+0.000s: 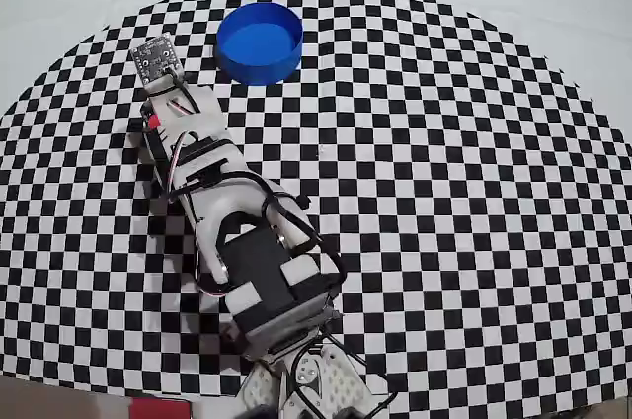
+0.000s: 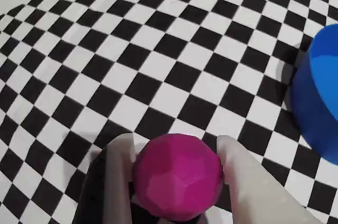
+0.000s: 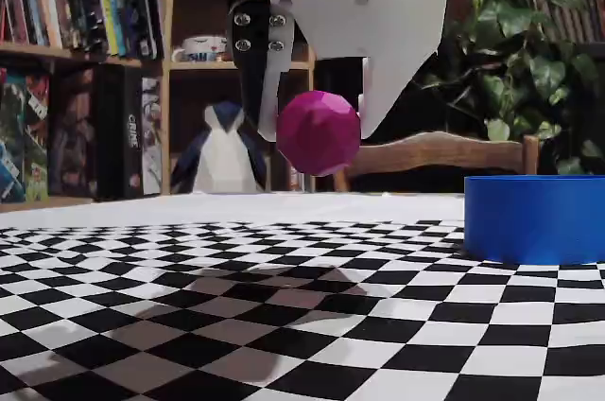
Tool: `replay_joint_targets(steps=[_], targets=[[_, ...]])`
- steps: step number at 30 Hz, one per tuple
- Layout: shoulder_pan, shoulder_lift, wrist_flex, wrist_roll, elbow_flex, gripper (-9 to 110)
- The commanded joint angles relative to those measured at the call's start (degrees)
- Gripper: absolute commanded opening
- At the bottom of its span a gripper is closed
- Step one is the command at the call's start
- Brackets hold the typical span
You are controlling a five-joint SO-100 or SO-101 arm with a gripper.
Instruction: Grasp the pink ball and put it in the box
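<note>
The pink ball (image 2: 177, 179) is a faceted magenta sphere, and my gripper (image 2: 175, 140) is shut on it, one pale finger on each side. In the fixed view the ball (image 3: 319, 133) hangs well above the checkered cloth, its shadow on the squares below, with the gripper (image 3: 317, 131) around it. The box (image 3: 534, 219) is a round blue tub standing on the cloth to the right, apart from the ball. In the wrist view the box (image 2: 317, 108) is at the right edge. From overhead the box (image 1: 259, 43) lies right of the arm's tip, and the arm hides the ball.
The white and black arm (image 1: 237, 231) stretches from the bottom edge up to the left across the checkered cloth (image 1: 444, 192). Bookshelves, a penguin figure (image 3: 225, 150), a chair back and a plant stand behind the table in the fixed view.
</note>
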Motion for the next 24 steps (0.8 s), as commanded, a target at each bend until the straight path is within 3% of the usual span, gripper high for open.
replay_joint_targets(steps=[1, 24], targets=[[0.53, 5.71, 0.18, -0.62, 1.32, 0], [6.42, 7.38, -1.23, -1.14, 1.32, 0]])
